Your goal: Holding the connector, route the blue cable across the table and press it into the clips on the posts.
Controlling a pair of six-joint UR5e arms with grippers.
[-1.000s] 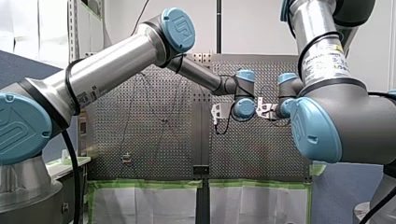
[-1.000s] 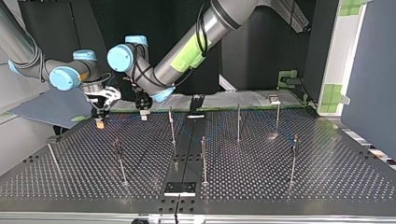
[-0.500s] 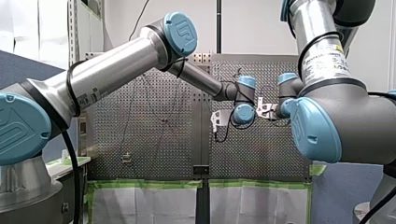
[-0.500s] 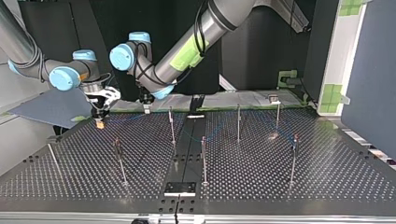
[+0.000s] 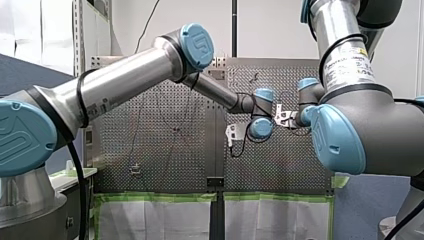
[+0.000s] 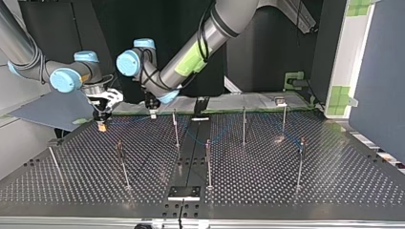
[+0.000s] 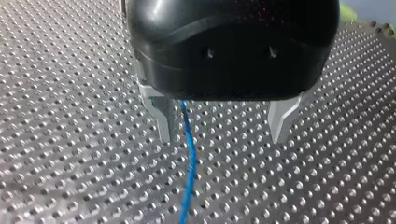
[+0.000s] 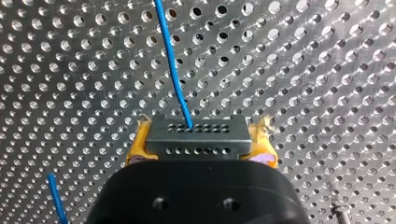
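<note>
Well left of the dark centre seam (image 6: 190, 153) of the grey perforated metal table (image 6: 334, 183), in the top view, my right gripper (image 6: 101, 121) points down close to the table's far edge. In the right wrist view its yellow pads (image 8: 137, 148) are clenched on the grey rectangular metal connector (image 8: 196, 134), whose faces carry rows of small holes. The thin blue cable (image 8: 172, 70) leaves the connector's face and runs away over the table.

Between that gripper and the seam hangs my black left gripper (image 6: 153, 113). In the left wrist view its metal fingers (image 7: 164, 119) are spread wide and grasp nothing. The cable passes between them, just beside one finger and well apart from the other.

Thin upright metal posts (image 6: 244, 125) stand on both sides of the seam. The cable shows faintly crossing the seam, and whether any clip holds it cannot be told.
</note>
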